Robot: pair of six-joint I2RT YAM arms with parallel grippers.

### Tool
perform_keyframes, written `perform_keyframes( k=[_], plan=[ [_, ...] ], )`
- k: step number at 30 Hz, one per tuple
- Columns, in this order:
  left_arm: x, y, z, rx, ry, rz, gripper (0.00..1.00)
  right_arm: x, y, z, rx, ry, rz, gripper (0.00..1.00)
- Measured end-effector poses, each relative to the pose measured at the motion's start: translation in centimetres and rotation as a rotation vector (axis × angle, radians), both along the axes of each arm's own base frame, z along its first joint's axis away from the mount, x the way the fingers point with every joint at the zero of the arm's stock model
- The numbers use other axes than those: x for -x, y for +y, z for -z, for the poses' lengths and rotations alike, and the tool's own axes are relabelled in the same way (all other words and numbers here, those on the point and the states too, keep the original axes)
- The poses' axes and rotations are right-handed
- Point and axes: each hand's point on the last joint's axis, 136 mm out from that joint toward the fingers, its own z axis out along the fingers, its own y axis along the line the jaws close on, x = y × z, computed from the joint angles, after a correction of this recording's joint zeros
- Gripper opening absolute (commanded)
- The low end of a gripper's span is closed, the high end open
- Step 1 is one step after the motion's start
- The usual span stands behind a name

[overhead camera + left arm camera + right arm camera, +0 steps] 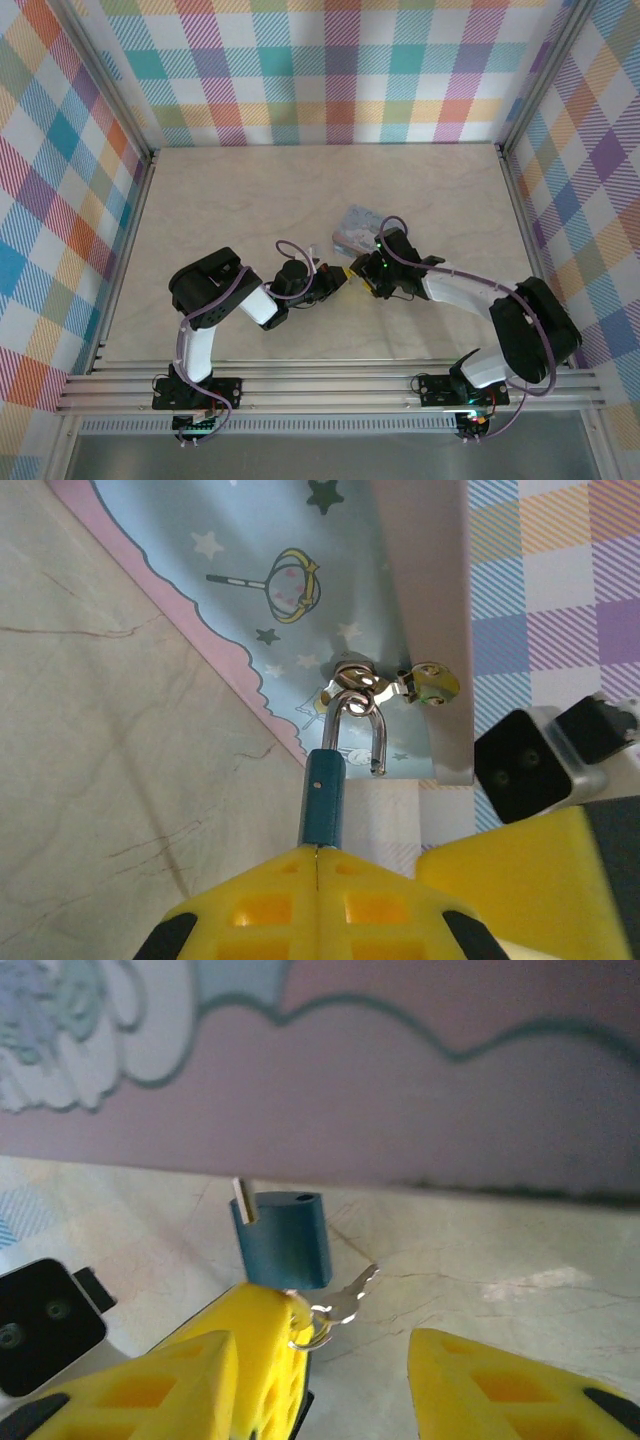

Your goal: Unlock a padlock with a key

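My left gripper (318,852) is shut on the bottom of the small dark-blue padlock (325,798). Its thin shackle (358,720) runs through the metal hasp ring (352,676) of the pale blue box (300,590), and one shackle end hangs free of the body. In the right wrist view the padlock (286,1242) shows an empty hole on top. The silvery key (350,1295) on its small ring hangs at the padlock's underside, against the left gripper's yellow fingertips (262,1345). My right gripper (320,1360) is open around the key without touching it. From above, both grippers (340,275) (360,270) meet tip to tip.
The cartoon-printed box (357,228) lies on the beige table (230,200) just beyond both grippers. Checked walls (320,70) close the table at the back and both sides. A metal rail (320,385) runs along the near edge.
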Motion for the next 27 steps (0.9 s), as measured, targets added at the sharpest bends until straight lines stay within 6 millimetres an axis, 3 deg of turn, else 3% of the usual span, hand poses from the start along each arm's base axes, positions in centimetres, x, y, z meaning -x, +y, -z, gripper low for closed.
perform_keyframes(
  k=[16,27],
  plan=[
    [0.0,-0.1,-0.5,0.047,0.04,-0.01,0.0,-1.8,0.6,-0.1,-0.044,-0.075,0.043,0.48],
    [-0.2,-0.1,-0.7,0.07,0.059,-0.021,0.0,-2.3,0.9,0.1,-0.059,-0.092,0.046,0.22]
  ],
)
